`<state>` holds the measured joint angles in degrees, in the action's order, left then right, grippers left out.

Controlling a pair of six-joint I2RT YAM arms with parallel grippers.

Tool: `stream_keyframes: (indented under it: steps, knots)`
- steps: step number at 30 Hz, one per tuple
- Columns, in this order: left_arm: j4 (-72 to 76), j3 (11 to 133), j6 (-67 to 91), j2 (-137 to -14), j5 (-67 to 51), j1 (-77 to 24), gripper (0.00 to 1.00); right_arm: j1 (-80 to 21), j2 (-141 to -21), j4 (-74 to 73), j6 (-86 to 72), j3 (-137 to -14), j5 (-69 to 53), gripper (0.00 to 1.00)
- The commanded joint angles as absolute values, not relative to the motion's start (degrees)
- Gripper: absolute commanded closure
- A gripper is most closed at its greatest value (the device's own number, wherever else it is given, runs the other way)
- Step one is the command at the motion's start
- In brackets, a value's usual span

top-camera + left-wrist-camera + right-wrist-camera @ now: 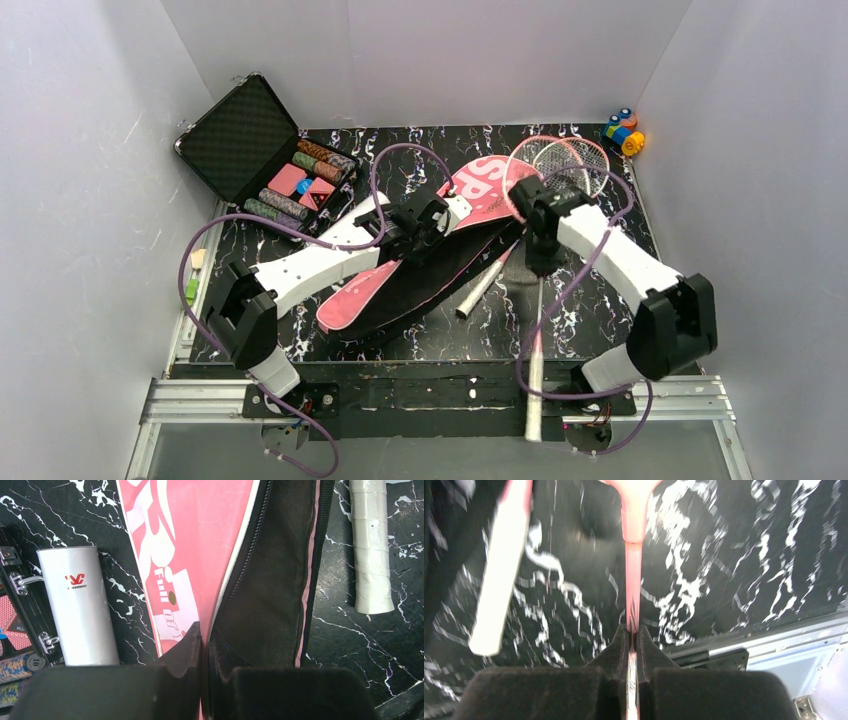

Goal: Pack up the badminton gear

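**Kid:** What were the two claws doing?

**Helper:** The left claw was shut tight on the edge of the pink bag, with the bag's black inside showing beside it. The right claw was closed on the thin pink stick of one racket.

**Kid:** Where was that racket?

**Helper:** To the right of the bag. Its round end was far back over the table, and its white handle poked out past the near edge. The other racket's handle lay just beside the bag's open side. A white tube lay on the bag's other side, next to the black case.

**Kid:** So how should it go in?

**Helper:** I think the left claw should lift the bag's edge high and hold it steady, so the mouth is wide. The right claw should raise the racket clear of the table and turn it to line up with the bag. Then it should slide in slowly, without bumping the other handle. The stick is thin and could twist in the grip.
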<state>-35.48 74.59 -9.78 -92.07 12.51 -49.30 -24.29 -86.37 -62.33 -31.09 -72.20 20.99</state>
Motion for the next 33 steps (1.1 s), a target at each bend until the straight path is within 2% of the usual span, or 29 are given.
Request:
stream_keyframes:
  steps: [1, 6, 15, 18, 20, 25, 33]
  knots:
    - [-33.01, 77.54, -9.16, -92.85, 13.66, -49.22, 1.0, -30.84, -76.45, -68.87, -38.29, -66.9, 16.89, 0.99]
    - [-33.39, 82.55, -7.43, -98.29, 15.83, -48.92, 1.0, -37.92, -67.35, -71.98, -44.79, -62.69, 12.21, 0.99]
    - [-33.93, 89.06, -3.37, -103.41, 16.27, -47.16, 1.0, -45.36, -64.65, -69.84, -50.44, -52.77, 5.41, 0.99]
    - [-34.08, 89.65, -3.32, -103.75, 15.15, -47.14, 1.0, -48.29, -69.99, -66.06, -49.99, -51.97, 4.25, 0.99]
    - [-34.07, 87.98, -3.11, -102.66, 11.91, -47.16, 1.0, -52.95, -80.34, -66.27, -48.93, -59.4, 7.34, 0.99]
    - [-33.18, 82.92, -0.73, -97.63, 5.54, -46.99, 1.0, -56.3, -91.43, -63.66, -47.01, -66.02, 9.13, 0.99]
    - [-34.36, 77.96, 4.44, -91.4, -8.85, -43.0, 1.0, -56.43, -89.54, -52.54, -45.85, -63.64, 14.59, 0.99]
